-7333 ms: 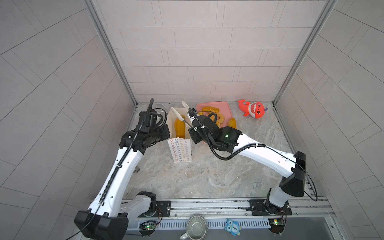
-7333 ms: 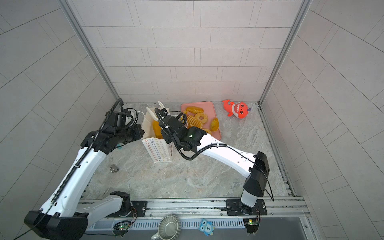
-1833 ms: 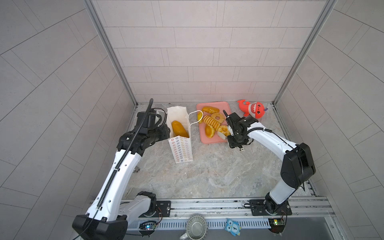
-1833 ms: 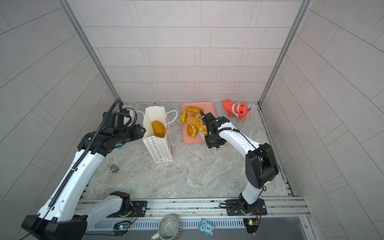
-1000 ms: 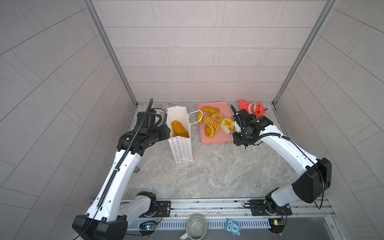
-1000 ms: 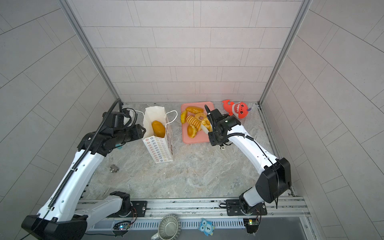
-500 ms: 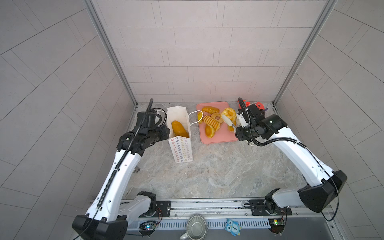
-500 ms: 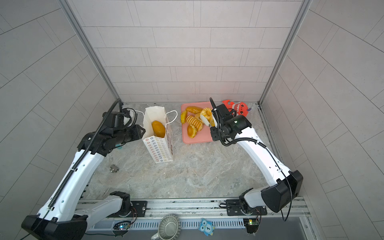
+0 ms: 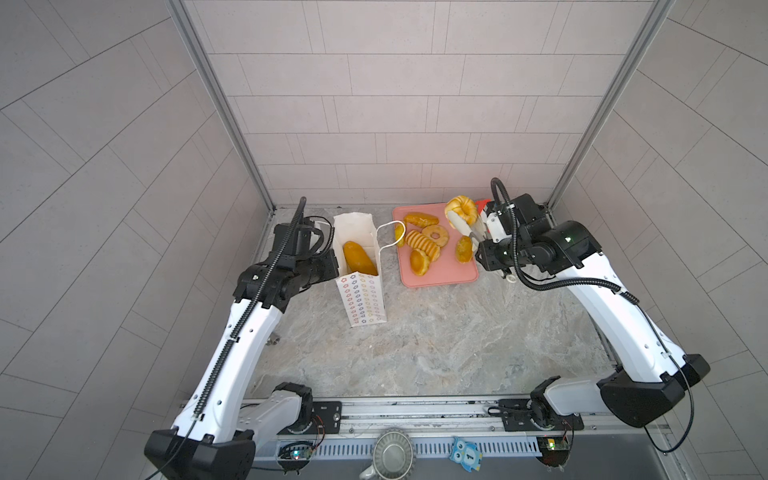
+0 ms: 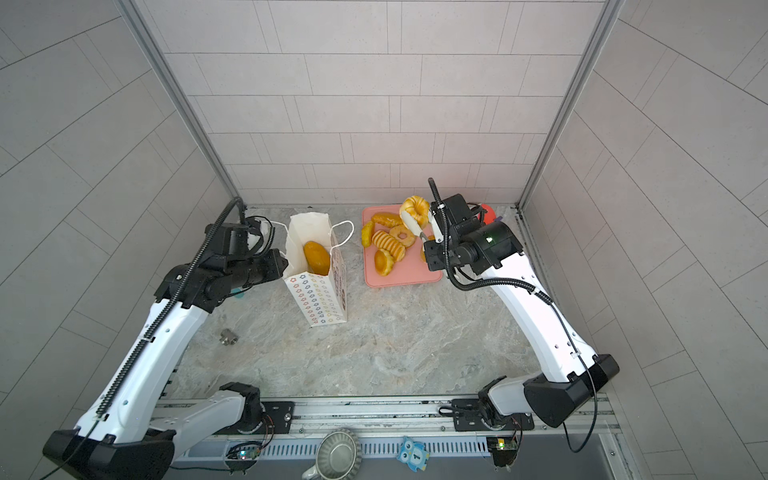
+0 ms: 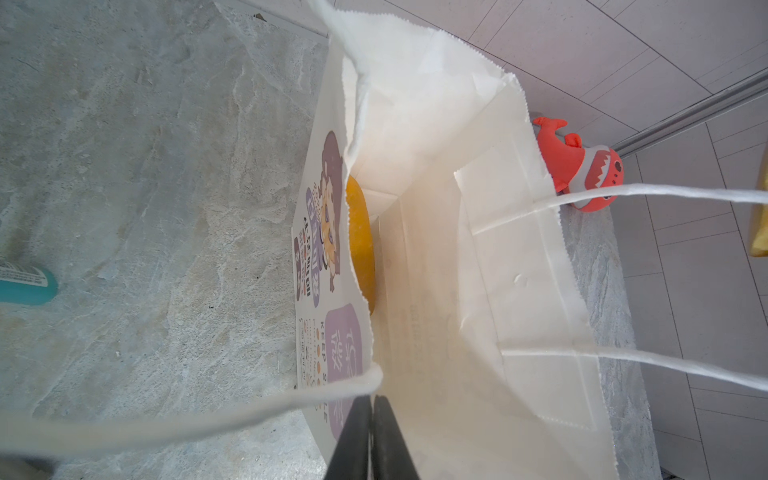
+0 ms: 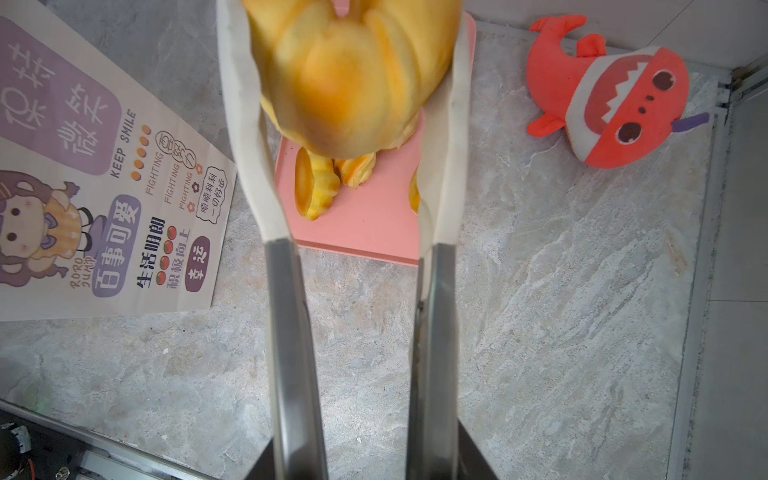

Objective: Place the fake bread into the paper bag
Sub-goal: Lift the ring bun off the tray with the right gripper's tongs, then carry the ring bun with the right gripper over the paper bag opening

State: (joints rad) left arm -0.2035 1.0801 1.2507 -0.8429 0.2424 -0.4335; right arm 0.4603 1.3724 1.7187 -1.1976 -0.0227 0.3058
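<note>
1. Grey tiled walls enclose a marbled table point(image 9: 436, 332) on three sides.
2. At the left, the left gripper point(image 11: 371, 403) has its black jaws pinched together on the near rim of the paper bag point(image 9: 361, 299), one finger outside over the print and one inside. Only the left wrist view shows this clearly; in both top views the grip is hard to make out.
3. The paper bag stands upright with its mouth open, just left of the pink tray point(image 9: 440, 276), and its flowered narrow side faces the front. The cartoon girl print shows plainly in the right wrist view, and a top view catches only a sliver of it.
4. Inside the bag lies a long loaf point(image 9: 359, 257), its long axis running from the back wall toward the front, tilted slightly rightward.
5. The rest of the fake bread lies on the tray. A second loaf point(image 9: 420, 219) lies crosswise at the back. A ridged roll point(image 9: 423, 246) runs diagonally from back left to front right.
6. The right gripper point(image 12: 347, 50) clamps a fluted ring pastry point(image 9: 461, 210) across its width between white pads, raised above the tray's back right corner.
7. A red shark point(image 12: 611, 104) lies in the far right corner. The right wrist view shows it whole, while the right arm covers most of it in both top views.
</note>
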